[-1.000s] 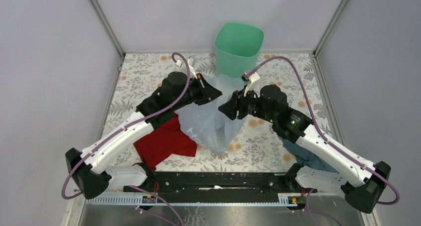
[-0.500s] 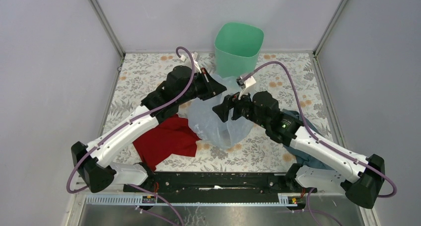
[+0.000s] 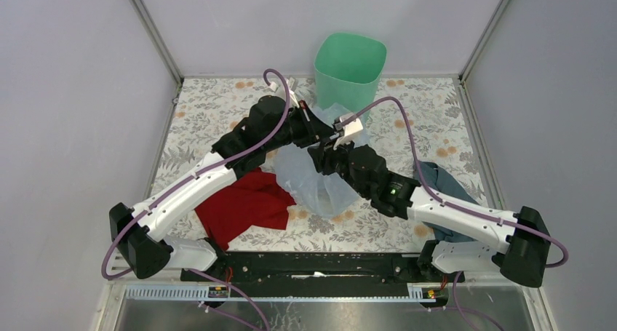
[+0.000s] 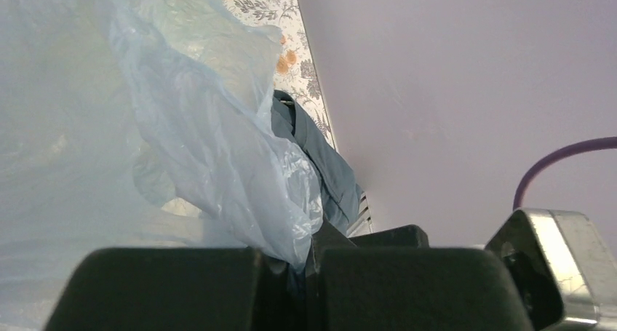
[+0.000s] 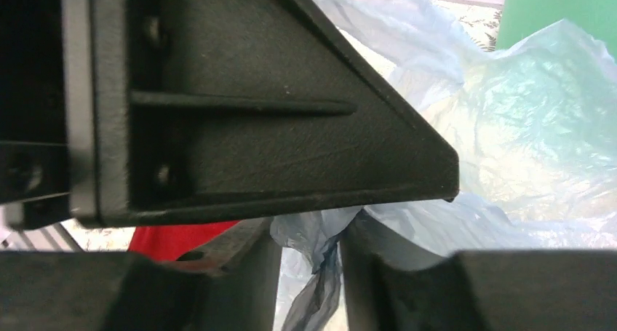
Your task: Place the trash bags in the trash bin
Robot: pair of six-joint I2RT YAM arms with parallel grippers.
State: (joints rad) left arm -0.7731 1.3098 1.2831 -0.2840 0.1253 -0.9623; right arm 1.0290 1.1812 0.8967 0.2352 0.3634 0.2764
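The mint-green trash bin (image 3: 349,68) stands upright at the back of the table; a corner of it shows in the right wrist view (image 5: 560,11). A translucent pale-blue trash bag (image 3: 320,182) lies crumpled in front of it. My left gripper (image 3: 321,129) is shut on the bag's upper film (image 4: 196,134), pinched between its jaws (image 4: 291,269). My right gripper (image 3: 318,158) is right below the left one. Its fingers (image 5: 247,273) stand apart around a hanging fold of the bag (image 5: 320,251). The left gripper's black body (image 5: 240,105) fills that view.
A red cloth (image 3: 244,204) lies left of the bag and a blue-grey cloth (image 3: 445,189) lies on the right, also in the left wrist view (image 4: 320,156). Grey enclosure walls stand close on three sides of the floral tabletop (image 3: 211,113).
My right gripper has moved left and slightly down, close under the left gripper. The left gripper has moved the bag's top edge a little toward the bin.
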